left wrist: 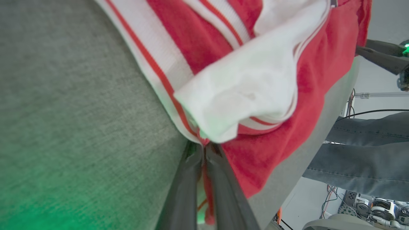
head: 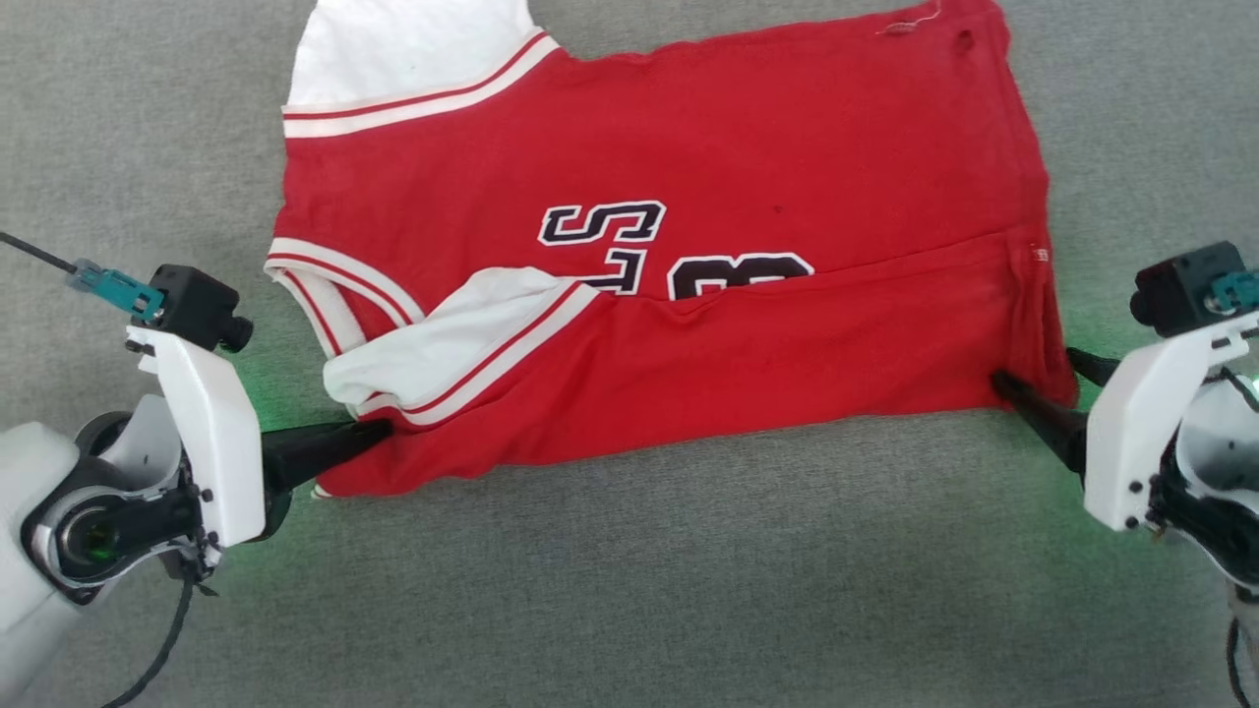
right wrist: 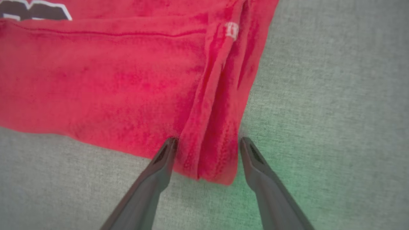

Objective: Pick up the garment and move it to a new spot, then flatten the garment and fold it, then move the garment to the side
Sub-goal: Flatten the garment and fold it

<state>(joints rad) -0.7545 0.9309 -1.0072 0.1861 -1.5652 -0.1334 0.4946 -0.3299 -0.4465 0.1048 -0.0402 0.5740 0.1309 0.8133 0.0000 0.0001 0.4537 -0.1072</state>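
left pincer clenched on the red t-shirt at its near corner, fabric pinched btwn both fingers, right by the folded-in white sleeve. right pincer wide open, fingers straddling the hem corner at the other end, not gripping. shirt's flat on the grey bench, near edge folded up to the lettering.

Grey woven surface, green light in patches

Left pincer clamped shut; right pincer spread wide.
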